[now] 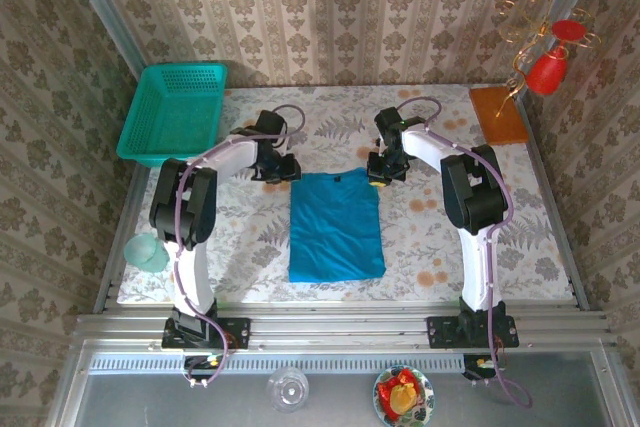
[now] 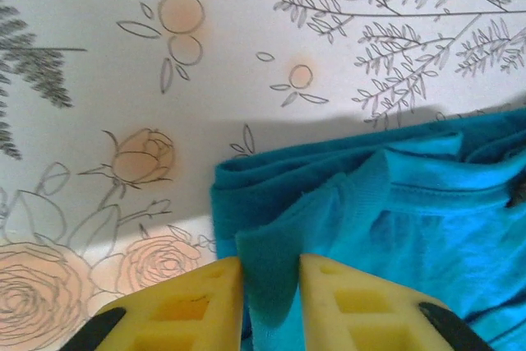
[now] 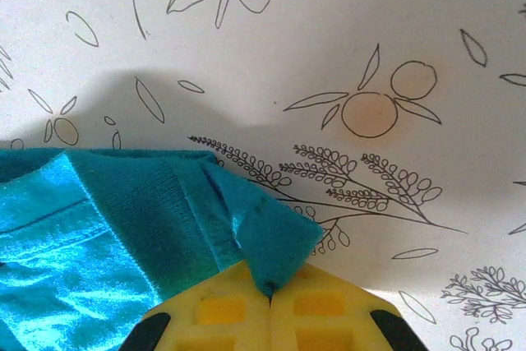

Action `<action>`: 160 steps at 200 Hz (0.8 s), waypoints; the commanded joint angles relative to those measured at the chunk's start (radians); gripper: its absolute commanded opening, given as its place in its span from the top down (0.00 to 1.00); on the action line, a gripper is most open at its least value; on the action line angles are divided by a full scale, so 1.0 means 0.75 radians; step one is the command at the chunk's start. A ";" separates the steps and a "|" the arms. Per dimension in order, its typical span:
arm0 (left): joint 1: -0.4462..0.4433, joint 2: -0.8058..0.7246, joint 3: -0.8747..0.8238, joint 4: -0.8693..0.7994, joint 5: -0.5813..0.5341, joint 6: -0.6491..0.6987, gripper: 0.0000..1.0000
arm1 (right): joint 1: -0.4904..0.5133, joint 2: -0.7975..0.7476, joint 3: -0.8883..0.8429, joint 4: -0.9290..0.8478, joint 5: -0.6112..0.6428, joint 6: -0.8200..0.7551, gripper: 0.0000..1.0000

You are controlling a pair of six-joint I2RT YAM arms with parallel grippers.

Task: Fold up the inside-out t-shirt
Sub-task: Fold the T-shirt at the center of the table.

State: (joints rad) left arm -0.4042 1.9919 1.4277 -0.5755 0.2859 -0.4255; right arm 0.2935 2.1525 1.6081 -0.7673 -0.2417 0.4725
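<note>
The teal-blue inside-out t-shirt [image 1: 336, 227] lies folded into a long narrow rectangle in the middle of the flowered table [image 1: 430, 247]. My left gripper [image 1: 283, 169] is at its far left corner. In the left wrist view the yellow fingers [image 2: 205, 297] of this gripper [image 2: 271, 273] stand open around a thick fold of the shirt [image 2: 411, 203]. My right gripper [image 1: 378, 175] is at the far right corner. Its jaws [image 3: 269, 285] are shut tight on a raised corner of the shirt [image 3: 123, 203] beside the ribbed collar.
A turquoise-green mesh basket [image 1: 175, 112] stands at the back left, an orange board [image 1: 497, 114] at the back right. A pale green object [image 1: 147, 250] sits at the table's left edge. A glass [image 1: 288, 387] and a plate [image 1: 404, 395] lie below the front rail.
</note>
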 commanded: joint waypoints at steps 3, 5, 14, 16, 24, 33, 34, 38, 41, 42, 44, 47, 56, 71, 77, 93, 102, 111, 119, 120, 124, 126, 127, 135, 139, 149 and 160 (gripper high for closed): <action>0.005 0.041 0.065 -0.066 -0.072 0.044 0.73 | 0.005 -0.037 -0.016 -0.076 0.035 -0.022 1.00; 0.005 0.043 0.067 -0.067 -0.074 0.045 0.73 | 0.004 -0.036 -0.016 -0.077 0.036 -0.022 1.00; 0.005 0.056 0.079 -0.072 -0.078 0.050 0.71 | 0.005 -0.037 -0.013 -0.079 0.035 -0.024 1.00; 0.005 0.057 0.081 -0.074 -0.079 0.050 0.71 | 0.004 -0.036 -0.014 -0.079 0.037 -0.023 1.00; 0.005 0.071 0.092 -0.082 -0.086 0.054 0.70 | 0.005 -0.038 -0.014 -0.079 0.038 -0.024 1.00; 0.005 0.085 0.102 -0.091 -0.087 0.056 0.68 | 0.005 -0.037 -0.014 -0.081 0.037 -0.024 1.00; 0.004 0.087 0.102 -0.092 -0.087 0.057 0.68 | 0.005 -0.038 -0.013 -0.081 0.038 -0.024 1.00; 0.005 0.093 0.106 -0.094 -0.085 0.060 0.68 | 0.005 -0.037 -0.014 -0.081 0.038 -0.023 1.00; 0.006 0.097 0.109 -0.095 -0.085 0.062 0.67 | 0.005 -0.036 -0.014 -0.081 0.038 -0.024 1.00; 0.006 0.098 0.110 -0.095 -0.084 0.061 0.67 | 0.005 -0.037 -0.014 -0.081 0.038 -0.025 1.00; 0.005 0.102 0.110 -0.096 -0.082 0.060 0.67 | 0.005 -0.038 -0.013 -0.082 0.037 -0.026 1.00; 0.004 0.106 0.111 -0.095 -0.078 0.063 0.66 | 0.005 -0.039 -0.013 -0.082 0.038 -0.027 1.00; 0.003 0.116 0.115 -0.090 -0.064 0.067 0.65 | 0.005 -0.037 -0.014 -0.081 0.038 -0.027 1.00; 0.003 0.136 0.118 -0.081 -0.036 0.066 0.65 | 0.005 -0.034 -0.012 -0.081 0.038 -0.027 1.00; 0.001 0.144 0.121 -0.077 -0.026 0.066 0.65 | 0.004 -0.033 -0.011 -0.082 0.038 -0.027 1.00; -0.004 0.165 0.120 -0.065 0.005 0.060 0.65 | 0.005 -0.031 -0.010 -0.081 0.037 -0.026 1.00; -0.009 0.177 0.123 -0.065 0.011 0.061 0.66 | 0.005 -0.028 -0.009 -0.079 0.034 -0.027 1.00; -0.017 0.188 0.125 -0.065 0.010 0.061 0.67 | 0.005 -0.026 -0.009 -0.079 0.036 -0.027 1.00; -0.022 0.194 0.125 -0.066 0.009 0.058 0.67 | 0.005 -0.023 -0.011 -0.076 0.034 -0.027 1.00; -0.024 0.196 0.125 -0.067 0.009 0.059 0.67 | 0.005 -0.024 -0.011 -0.076 0.034 -0.027 1.00; -0.026 0.199 0.125 -0.066 0.011 0.058 0.68 | 0.004 -0.025 -0.012 -0.075 0.033 -0.027 1.00; -0.027 0.201 0.124 -0.066 0.012 0.058 0.68 | 0.004 -0.024 -0.013 -0.075 0.034 -0.025 1.00; -0.027 0.201 0.125 -0.066 0.013 0.059 0.68 | 0.005 -0.022 -0.013 -0.074 0.033 -0.025 1.00; -0.035 0.205 0.123 -0.065 0.016 0.057 0.69 | 0.004 -0.021 -0.014 -0.072 0.031 -0.023 1.00; -0.039 0.207 0.123 -0.063 0.016 0.057 0.70 | 0.005 -0.020 -0.013 -0.071 0.031 -0.023 1.00; -0.049 0.213 0.123 -0.067 0.014 0.056 0.71 | 0.005 -0.020 -0.015 -0.067 0.030 -0.022 1.00; -0.062 0.218 0.121 -0.067 0.010 0.053 0.72 | 0.004 -0.019 -0.017 -0.065 0.029 -0.020 1.00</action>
State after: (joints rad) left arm -0.4057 2.0975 1.5135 -0.6250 0.2523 -0.3958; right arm 0.2935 2.1517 1.6081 -0.7700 -0.2390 0.4698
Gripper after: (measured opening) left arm 0.292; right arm 0.049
